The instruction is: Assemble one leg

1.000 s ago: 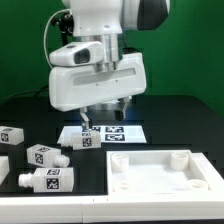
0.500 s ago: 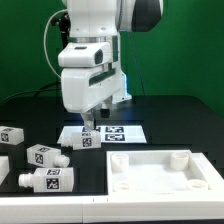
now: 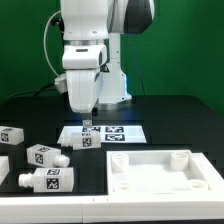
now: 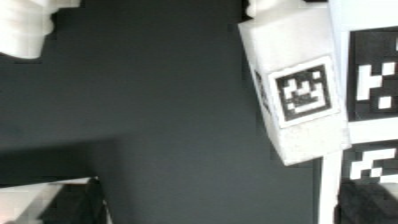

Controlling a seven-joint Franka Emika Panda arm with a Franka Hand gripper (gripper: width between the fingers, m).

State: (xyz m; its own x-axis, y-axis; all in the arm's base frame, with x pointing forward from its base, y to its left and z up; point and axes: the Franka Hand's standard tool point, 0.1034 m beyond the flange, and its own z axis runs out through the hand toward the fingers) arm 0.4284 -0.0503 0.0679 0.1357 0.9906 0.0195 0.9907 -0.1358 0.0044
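Just above marker board (image 3: 118, 133) edge: hand (image 3: 87, 122)

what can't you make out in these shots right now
- Gripper, exterior view: the jaws are too small and seen edge-on; open or shut is unclear.
- Leftmost leg, exterior view: cut off by the picture's left edge; only a sliver shows.
- Marker board, wrist view: tags blurred, partly cut off by the edge.

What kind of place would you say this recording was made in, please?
Probably a robotics lab test bench: a black table in front of a green backdrop, a fixed marker board carrying square tags, and a tagged white leg laid out among similar parts.
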